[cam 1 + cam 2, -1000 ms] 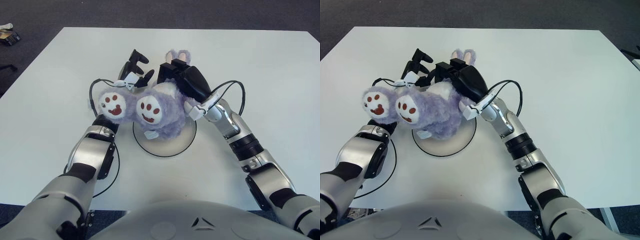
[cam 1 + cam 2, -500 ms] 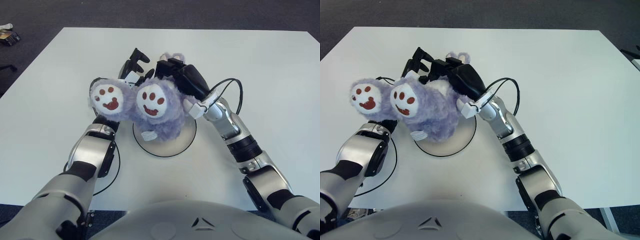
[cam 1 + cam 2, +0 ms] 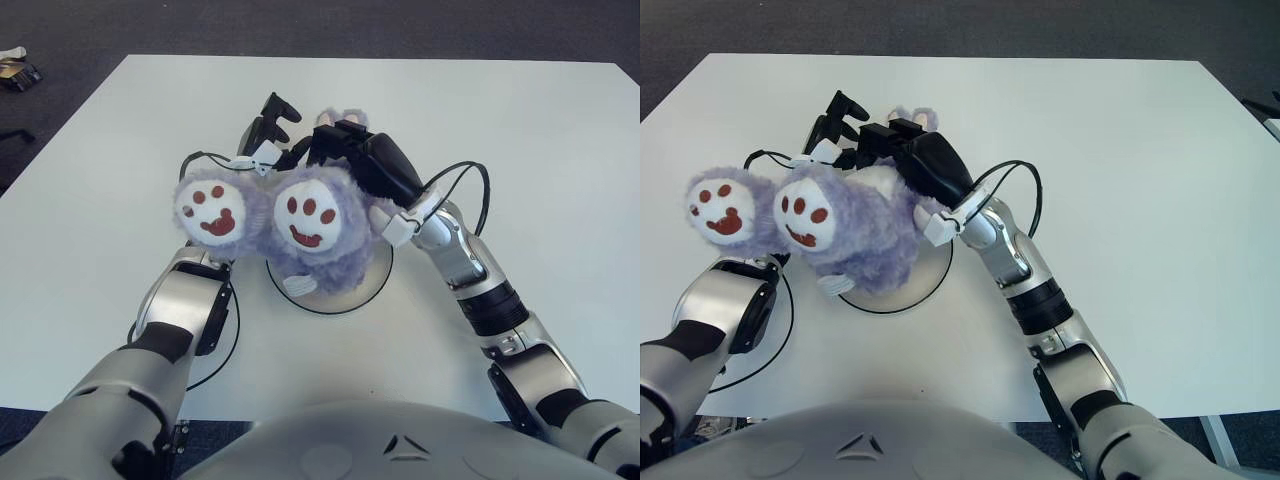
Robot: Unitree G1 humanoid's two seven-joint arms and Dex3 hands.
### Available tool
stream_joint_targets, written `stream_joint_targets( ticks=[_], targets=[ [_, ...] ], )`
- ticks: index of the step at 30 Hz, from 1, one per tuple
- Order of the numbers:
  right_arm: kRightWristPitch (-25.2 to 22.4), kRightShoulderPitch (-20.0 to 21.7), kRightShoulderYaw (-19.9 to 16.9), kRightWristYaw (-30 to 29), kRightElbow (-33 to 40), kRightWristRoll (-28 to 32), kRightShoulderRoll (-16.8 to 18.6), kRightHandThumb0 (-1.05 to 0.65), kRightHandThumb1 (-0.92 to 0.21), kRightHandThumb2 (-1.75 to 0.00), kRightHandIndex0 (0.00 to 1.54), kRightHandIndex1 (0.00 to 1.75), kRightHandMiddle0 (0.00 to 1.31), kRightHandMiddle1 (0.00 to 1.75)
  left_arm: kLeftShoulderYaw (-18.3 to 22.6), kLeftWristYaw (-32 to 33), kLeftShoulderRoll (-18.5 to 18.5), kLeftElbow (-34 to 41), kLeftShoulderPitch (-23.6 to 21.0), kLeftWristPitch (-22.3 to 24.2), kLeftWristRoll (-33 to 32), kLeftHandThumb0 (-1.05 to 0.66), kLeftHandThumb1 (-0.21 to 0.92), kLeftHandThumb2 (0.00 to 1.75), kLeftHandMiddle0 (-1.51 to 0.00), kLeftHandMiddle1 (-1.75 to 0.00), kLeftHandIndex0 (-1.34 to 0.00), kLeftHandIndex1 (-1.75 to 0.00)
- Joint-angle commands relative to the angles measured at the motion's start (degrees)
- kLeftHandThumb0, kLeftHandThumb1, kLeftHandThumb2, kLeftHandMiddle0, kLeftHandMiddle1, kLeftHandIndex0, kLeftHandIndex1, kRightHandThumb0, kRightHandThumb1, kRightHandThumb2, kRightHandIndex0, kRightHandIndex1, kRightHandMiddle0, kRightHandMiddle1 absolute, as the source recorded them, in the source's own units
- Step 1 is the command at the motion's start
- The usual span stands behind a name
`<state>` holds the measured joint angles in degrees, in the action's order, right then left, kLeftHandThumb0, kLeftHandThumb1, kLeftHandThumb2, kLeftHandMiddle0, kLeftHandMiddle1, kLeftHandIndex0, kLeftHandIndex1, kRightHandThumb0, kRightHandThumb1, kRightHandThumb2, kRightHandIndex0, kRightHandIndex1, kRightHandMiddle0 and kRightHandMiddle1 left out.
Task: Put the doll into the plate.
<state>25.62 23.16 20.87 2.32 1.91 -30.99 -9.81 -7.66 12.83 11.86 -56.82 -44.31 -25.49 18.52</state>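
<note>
A fluffy purple doll with white soles and brown paw marks hangs just above a round white plate, its feet turned up toward me. My right hand is shut on the doll's far right side, near its ears. My left hand is open and empty just beyond the doll's left leg, fingertips showing above it. The doll's body hides most of the plate and both palms. The doll also shows in the right eye view.
The white table reaches to a front edge near me and dark floor beyond its far edge. Black cables loop from both wrists onto the table. A small object lies on the floor at the far left.
The doll has been tipped up over the plate, so its soles now face me more squarely and look larger. Both hands stayed at its far side.
</note>
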Motion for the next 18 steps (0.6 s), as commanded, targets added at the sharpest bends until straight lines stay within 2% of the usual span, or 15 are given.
stream_joint_targets(
  ticks=[1, 7, 15, 16, 17, 18],
  targets=[
    [-0.4, -1.1, -0.1, 0.5, 2.1, -0.6, -0.6, 0.0, -0.21, -1.44, 0.67, 1.72, 0.48, 1.75, -0.1, -0.5, 0.2, 0.8, 0.2, 1.1, 0.1, -0.01, 0.89, 0.51, -0.37, -1.52, -0.06, -1.75],
    [-1.1, -2.9, 0.2, 1.5, 3.8, -1.5, -1.3, 0.0, -0.22, -1.43, 0.65, 1.73, 0.49, 1.75, -0.4, -0.6, 0.4, 0.8, 0.3, 0.4, 0.3, -0.01, 0.87, 0.55, -0.37, -1.53, -0.07, -1.75],
    [-1.4, -3.8, 0.0, 4.7, 5.8, -1.2, -3.2, 0.0, -0.23, -1.41, 0.54, 1.7, 0.6, 1.75, -0.5, -0.1, 0.6, 1.0, 0.5, -0.5, 0.4, -0.01, 0.84, 0.59, -0.38, -1.53, -0.09, -1.75],
    [-0.9, -3.7, 0.0, 4.5, 5.7, -1.7, -3.4, 0.0, -0.24, -1.4, 0.52, 1.71, 0.61, 1.75, -0.5, 0.0, 0.6, 1.0, 0.6, -0.6, 0.4, -0.01, 0.84, 0.59, -0.38, -1.53, -0.09, -1.75],
    [-0.6, -3.6, 0.0, 4.3, 5.6, -2.1, -3.6, 0.0, -0.31, -1.32, 0.43, 1.72, 0.57, 1.75, -0.5, 0.1, 0.6, 1.1, 0.6, -0.6, 0.4, -0.01, 0.84, 0.58, -0.38, -1.52, -0.1, -1.75],
    [-0.4, -3.5, 0.0, 4.2, 5.6, -2.3, -3.7, 0.0, -0.34, -1.29, 0.4, 1.73, 0.56, 1.75, -0.5, 0.1, 0.6, 1.1, 0.6, -0.7, 0.4, -0.01, 0.84, 0.58, -0.38, -1.51, -0.1, -1.75]
  ],
)
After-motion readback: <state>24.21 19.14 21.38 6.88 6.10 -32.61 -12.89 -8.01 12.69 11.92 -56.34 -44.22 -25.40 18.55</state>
